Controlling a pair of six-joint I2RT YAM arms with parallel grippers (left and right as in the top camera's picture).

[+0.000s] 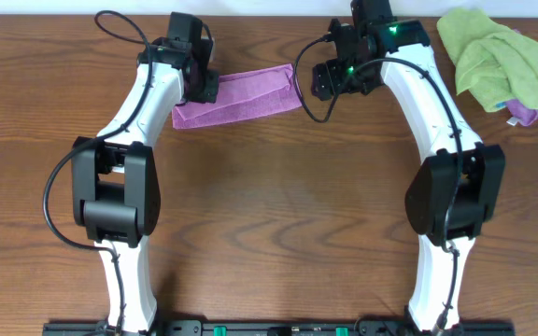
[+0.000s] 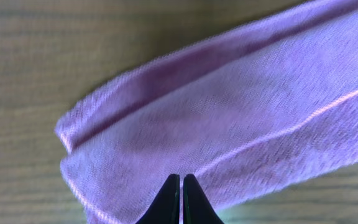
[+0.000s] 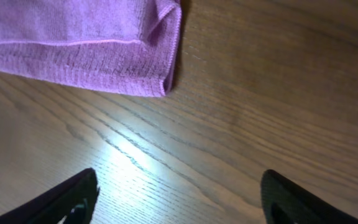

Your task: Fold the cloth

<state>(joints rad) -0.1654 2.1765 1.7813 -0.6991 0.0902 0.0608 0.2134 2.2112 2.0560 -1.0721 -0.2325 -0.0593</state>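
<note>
To the left, the left gripper [image 2: 181,179] is pinched shut over the cloth's [image 1: 243,94] left end; I can't tell whether fabric is caught. The cloth lies between the arms as a narrow doubled strip, so I'd judge one fold done and a crosswise fold left. The right gripper [image 3: 179,183] hangs wide open and empty beside the cloth's right end.

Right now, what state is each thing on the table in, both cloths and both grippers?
purple cloth, folded into a long strip, lying flat on the table.
left gripper, shut, tips at the strip's edge; whether fabric is pinched is unclear.
right gripper, open, over the table beside the strip's end.
green cloth, crumpled in a heap, untouched.
</note>
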